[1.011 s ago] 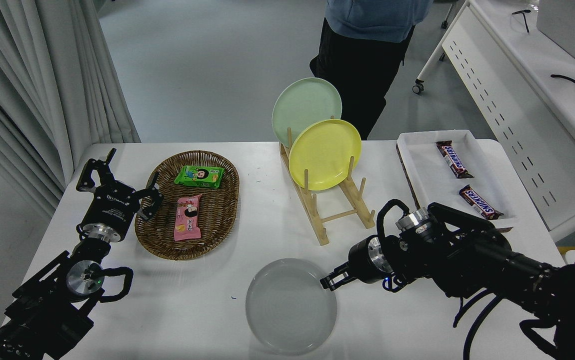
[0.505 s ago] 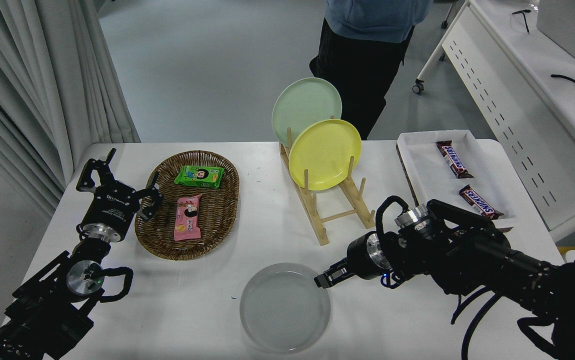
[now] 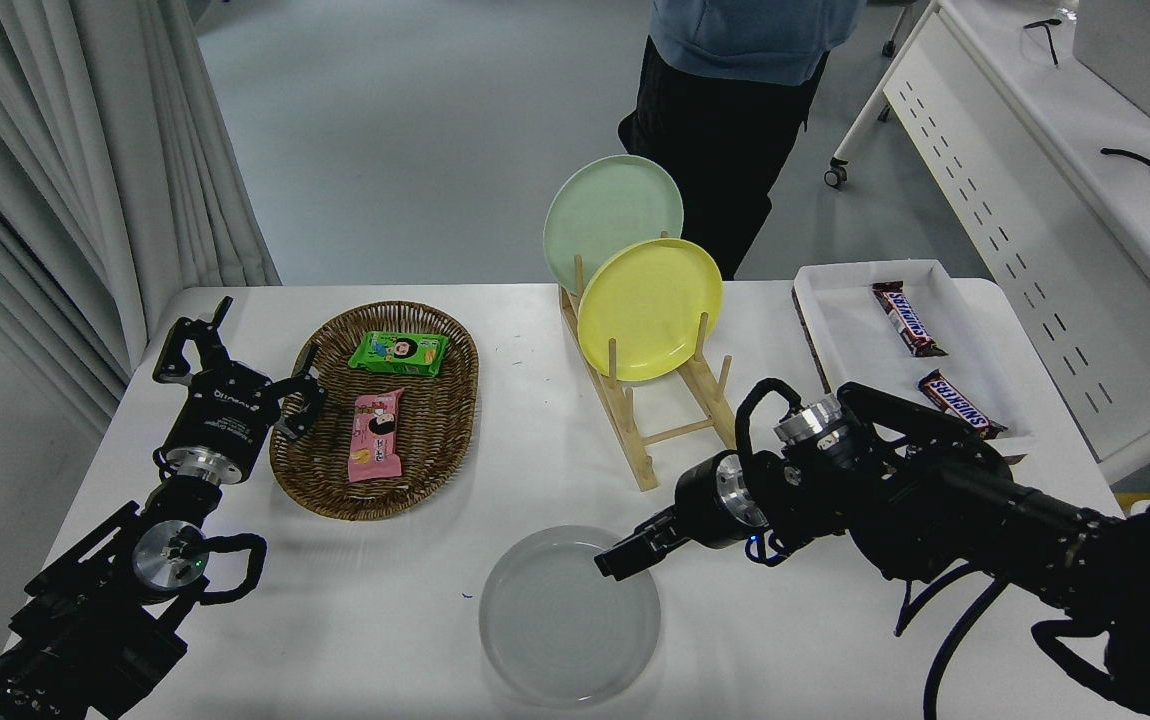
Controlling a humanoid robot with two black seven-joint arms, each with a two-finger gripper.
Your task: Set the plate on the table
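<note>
White tabletop fills the view: the table [image 3: 355, 620] carries a wicker basket [image 3: 435, 450] with two snack packets at the left, a wooden rack [image 3: 680, 425] holding a yellow plate [image 3: 647, 308] and a green plate [image 3: 605, 215] at the middle, and a tray [image 3: 860, 350] with candy bars at the right. A person [image 3: 735, 90] is seen at the far side.

The plate [image 3: 560, 630] is found near the front edge, forward of the rack, and appears to lie flat on the table, well apart from basket and tray. The right gripper [image 3: 618, 558] is reached in from the right with its tip over the plate's far right rim; its fingers are opened wide, and the rim is merely overlapped, not pinched between them. The left gripper [image 3: 235, 375] is parked at the lower left beside the basket, fingers spread wide and holding nothing.

The placing is judged to be all but done, since the plate seems to rest on the surface. What is left, as far as can be judged, is for the right arm to be drawn clear without the plate being dragged.
</note>
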